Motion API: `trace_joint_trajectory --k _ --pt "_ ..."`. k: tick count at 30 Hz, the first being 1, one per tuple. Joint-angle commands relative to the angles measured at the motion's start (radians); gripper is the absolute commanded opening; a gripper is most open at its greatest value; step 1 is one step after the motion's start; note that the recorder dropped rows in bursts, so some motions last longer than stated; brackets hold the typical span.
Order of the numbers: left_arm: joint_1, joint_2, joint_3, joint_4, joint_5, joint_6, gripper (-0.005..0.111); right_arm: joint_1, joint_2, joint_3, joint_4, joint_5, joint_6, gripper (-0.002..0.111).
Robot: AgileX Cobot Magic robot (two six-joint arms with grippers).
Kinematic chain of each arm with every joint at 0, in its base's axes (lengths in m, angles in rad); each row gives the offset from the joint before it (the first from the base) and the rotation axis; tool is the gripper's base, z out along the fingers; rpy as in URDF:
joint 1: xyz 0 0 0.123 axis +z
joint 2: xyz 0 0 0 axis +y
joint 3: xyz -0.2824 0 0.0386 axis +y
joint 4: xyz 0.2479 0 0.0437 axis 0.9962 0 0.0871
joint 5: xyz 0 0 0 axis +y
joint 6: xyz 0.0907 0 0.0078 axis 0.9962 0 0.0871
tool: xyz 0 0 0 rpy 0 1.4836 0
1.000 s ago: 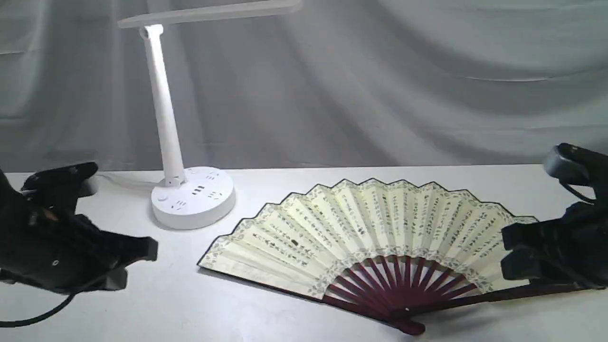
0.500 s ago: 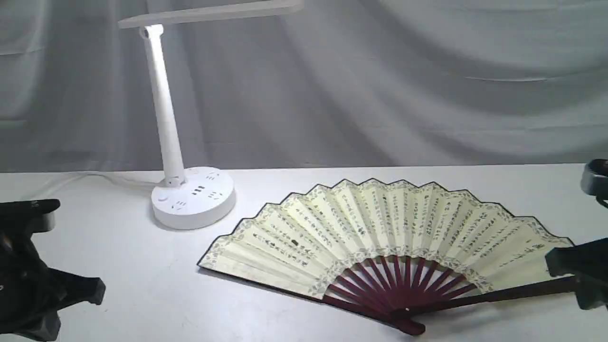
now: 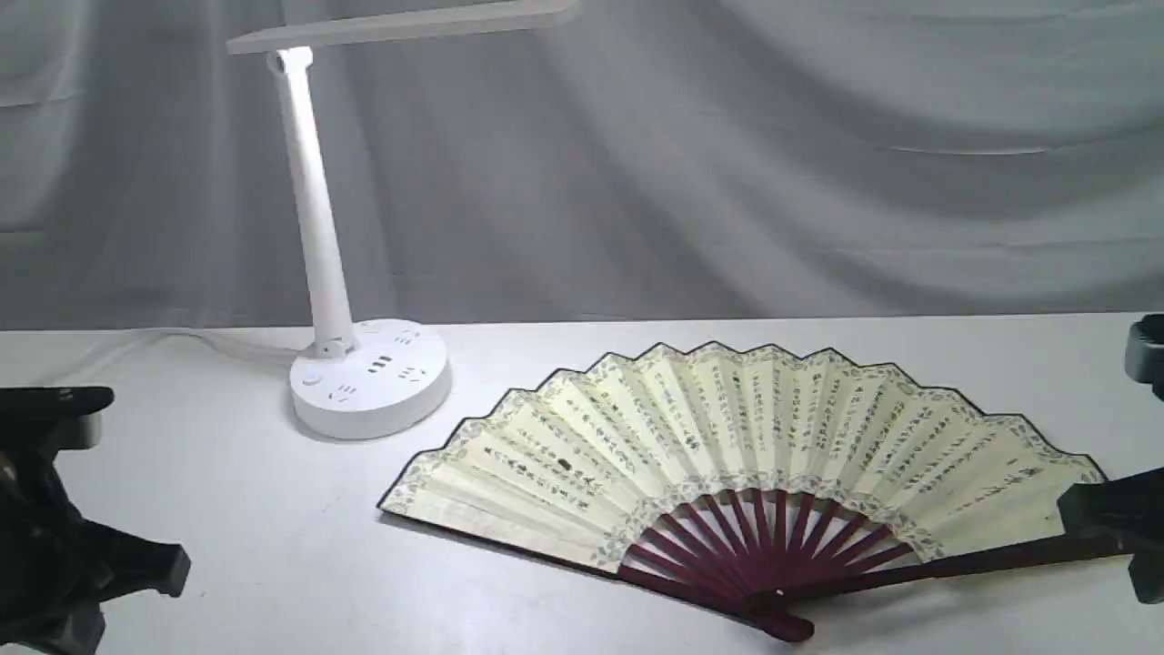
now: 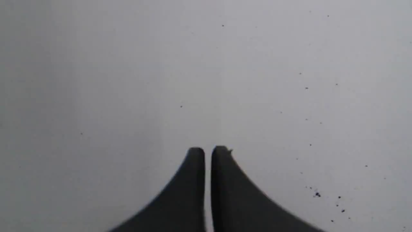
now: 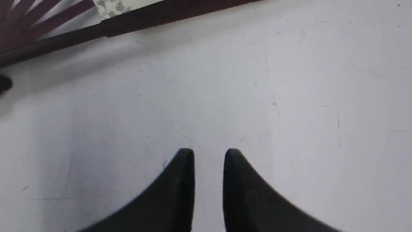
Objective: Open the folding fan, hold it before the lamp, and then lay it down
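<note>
- Lying flat on the white table (image 3: pixel 273 546), the folding fan (image 3: pixel 727 437) was spread fully open right of centre. Its pivot pointed toward the near edge and its arc toward the far side.
- The right gripper (image 5: pixel 209 154) hung at the right edge of the scene, just past the fan's right end. In the exterior view its dark body covered the tip of the right guard. In the right wrist view its fingertips pointed at bare table, apart from the guard and touching nothing.
- Its jaws stood a little parted, with only table showing in the gap and nothing held.
- The left gripper (image 4: pixel 208 151) sat at the near left corner, well apart from the fan, with bare table between them. Its jaws were drawn almost together and held nothing.
- The fan's leaf was cream and sharply pleated, with columns of black calligraphy. A patterned border ran along both its outer scalloped edge and its inner curve.
- Dark maroon ribs radiated from the pivot. One guard lay along the near-left edge, and the other stretched as a long dark stick toward the right.
- The lamp (image 3: pixel 314 209) stood to the far left of the fan, near it but not touching. It was white, with a round base bearing sockets, a slim post, and a flat light bar reaching rightward at the top.
- A grey draped cloth (image 3: pixel 727 182) hung behind the table.
</note>
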Motion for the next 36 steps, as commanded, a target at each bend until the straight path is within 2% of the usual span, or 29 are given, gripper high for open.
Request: trace_joint_trajectory --k 1,7,11,14,22,30,36 --pt "0.000 -0.009 -0.004 -0.030 -0.015 0.034 0.000 0.002 -0.011 0.004 0.040 -0.009 -0.075 0.003" --pt "-0.032 -0.009 -0.004 -0.037 -0.007 0.044 0.000 0.020 -0.011 0.004 0.034 -0.024 -0.089 0.000" --pt "-0.060 -0.009 -0.004 -0.032 -0.011 0.044 0.000 0.096 -0.011 0.004 -0.001 -0.026 -0.087 0.000" --pt "-0.060 -0.015 -0.004 -0.034 -0.011 0.044 0.000 0.138 -0.011 0.004 -0.070 -0.024 -0.014 0.000" --pt "-0.060 -0.119 -0.004 -0.034 0.010 0.044 0.000 0.140 -0.011 0.004 -0.072 -0.011 0.033 0.000" --pt "-0.060 -0.199 -0.002 -0.034 0.040 0.046 0.000 0.080 -0.011 0.004 -0.072 0.004 0.049 0.000" --pt "-0.060 -0.254 -0.002 -0.030 0.049 0.033 0.000 0.081 -0.011 0.004 -0.065 0.007 0.020 0.000"
